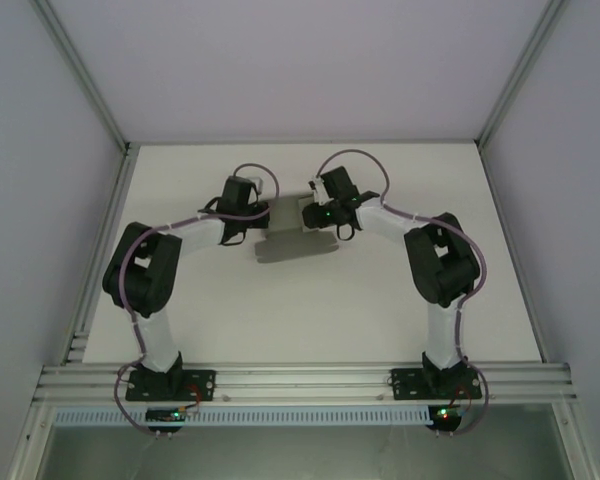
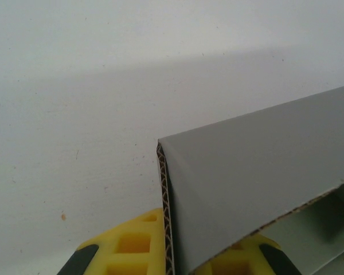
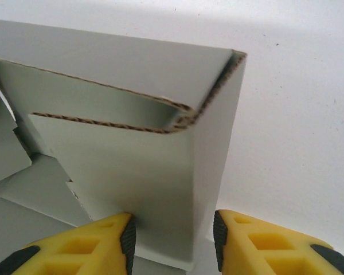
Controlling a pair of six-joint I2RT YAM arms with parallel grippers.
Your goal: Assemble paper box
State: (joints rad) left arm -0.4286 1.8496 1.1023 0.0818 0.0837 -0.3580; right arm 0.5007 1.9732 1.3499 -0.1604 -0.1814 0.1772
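Left jaws are clamped tight on one wall edge of the paper box (image 1: 298, 246); right jaws stand half-apart astride its doubled-over corner wall, a sliver clear on one side; best to squeeze that fold squarely while the left anchors; plain grey corrugated card, half-formed, mid-counter (image 1: 330, 320) between both arms.

Edge-cropped paper box (image 2: 264, 189), right side

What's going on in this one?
Two arms are working on a grey corrugated paper box at the far middle of the table. The left arm's fingers are shut on the edge of one wall. On the other side, the right arm's fingers straddle a doubled-over wall with a gap showing, so they are not clamped. The box looks only part-formed, with loose flaps inside.
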